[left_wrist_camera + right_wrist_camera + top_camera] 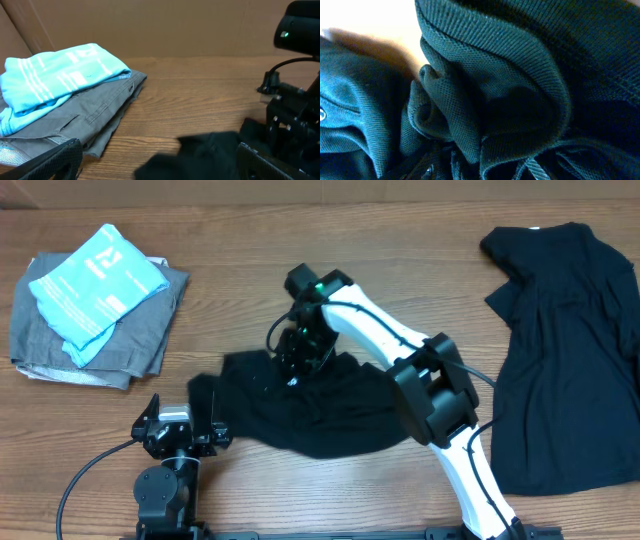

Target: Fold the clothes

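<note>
A crumpled black polo shirt point(320, 410) lies at the table's middle front. In the right wrist view its knit folds point(485, 85) fill the frame and bunch toward the jaws, with a bit of white logo at the left edge. My right gripper point(300, 358) is down on the shirt's upper left part and half open in its fabric; its fingers are mostly buried. A second black garment point(565, 350) lies spread at the right. My left gripper point(183, 435) is open and empty at the front left, with the shirt's edge point(210, 155) below its fingers point(160, 162).
A folded grey garment point(125, 340) with a light blue cloth point(95, 290) on top lies at the back left, and shows in the left wrist view point(100, 112). The right arm point(400, 350) stretches across the shirt. Bare wood lies between the pile and the shirt.
</note>
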